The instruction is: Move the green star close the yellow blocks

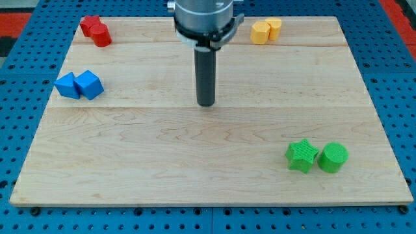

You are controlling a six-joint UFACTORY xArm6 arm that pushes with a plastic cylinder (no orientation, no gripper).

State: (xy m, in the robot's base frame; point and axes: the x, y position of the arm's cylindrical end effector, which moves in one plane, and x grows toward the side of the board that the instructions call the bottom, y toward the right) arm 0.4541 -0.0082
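On the view's left of the wooden board (214, 188) we have 2 red blocks (95, 30) touching at the top corner, and 2 blue blocks (79, 85) touching a little below them. Neither pair matters for this step, and both lie well apart from our path.

Near the middle, our arm carries no jaws at all, only a straight dark rod, so there is nothing to spread or pinch. My tip (206, 104) sits on bare wood, touching no block, well apart from every pair.

Toward the view's right, the 2 yellow blocks (266, 30) sit touching at the top edge. The green star (301, 156) lies near the bottom right, with the green cylinder (333, 158) touching or just beside it on its right.

We judge the step in hand to be the approach: the star has not yet been engaged. To do it well, we should bring my tip around to the star's lower side, slightly toward the view's right, so the push runs up and a little left, toward the yellow pair. Coming in from the left would risk shoving the star into the cylinder. Slipping between the 2 green pieces looks tight, so we would contact the star's bottom face centrally, push steadily, correct any rotation, and stop short of knocking the yellow blocks.
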